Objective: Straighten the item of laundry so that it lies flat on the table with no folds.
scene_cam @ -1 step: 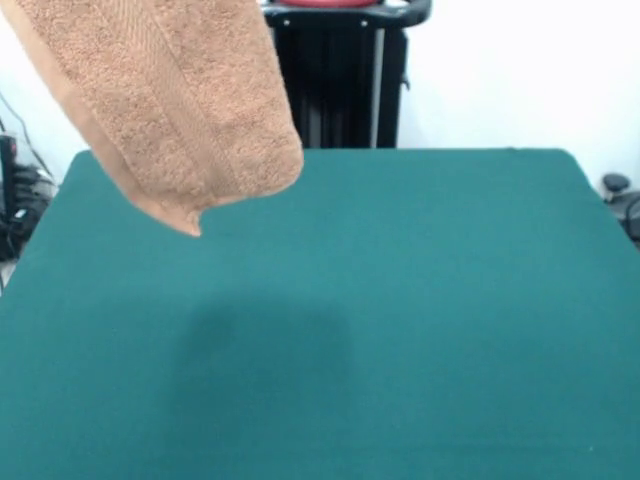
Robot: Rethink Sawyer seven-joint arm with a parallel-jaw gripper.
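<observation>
— Orange-tan terry, up in the air: the towel hangs over the table from about eleven o'clock, its top running out past the upper edge. One ribbed band crosses it on the slant, and the lowest corner points down toward the green cloth without touching it. A soft shadow lies on the cloth at about seven o'clock of centre.

— And the claw?

— Not in sight. Whatever holds the towel is above the frame, so I cannot tell if it is clenched on the cloth or how it grips. Only the black pedestal shows, at twelve o'clock behind the table.

— So which step is this?

— The lifting part, I judge. The towel is carried clear of the table, hanging tilted, possibly doubled over on itself, though the fluffy pile makes a fold hard to read from here. Nothing of it lies flat yet.

— What does the next move ask for?

— Bringing it down toward the middle so the low corner lands first, then drawing the rest away along the table, so the cloth lays out in one layer instead of heaping. The green surface is wide and bare, so room is no trouble; dropping it in a bunch is the risk.
</observation>
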